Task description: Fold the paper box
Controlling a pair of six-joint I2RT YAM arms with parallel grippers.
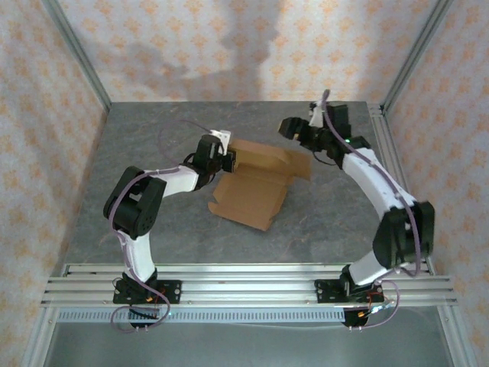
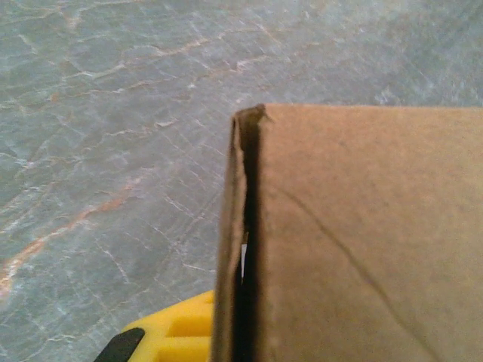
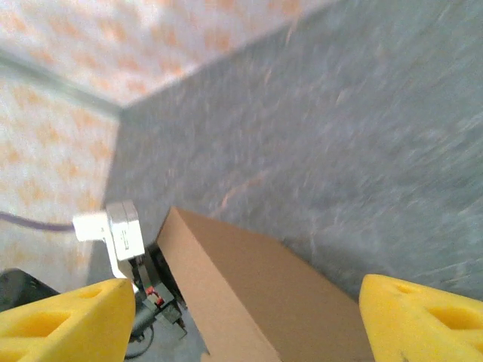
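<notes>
So the paper box sits pretty much in the middle of the grey stone-look tabletop. It's half folded: a flat brown panel lies on its near side, a wall of cardboard stands up along its far side, and a loose flap sticks out at the far right corner. The left gripper is at the box's far left corner, clenched on the end of that raised wall. From the left wrist you see the cardboard doubled over right in front of the lens, with a dark slit between the two layers and one yellow finger poking out just left of that edge. The right gripper hangs just past the box's far right corner, clear of the cardboard, spread wide with nothing in it. In the right wrist view its two yellow fingers sit in the bottom corners and the box's brown top runs between them. That shot is blurry though, so I can't tell how high above the box it is. A white block on the left wrist shows just past the box's left end.
</notes>
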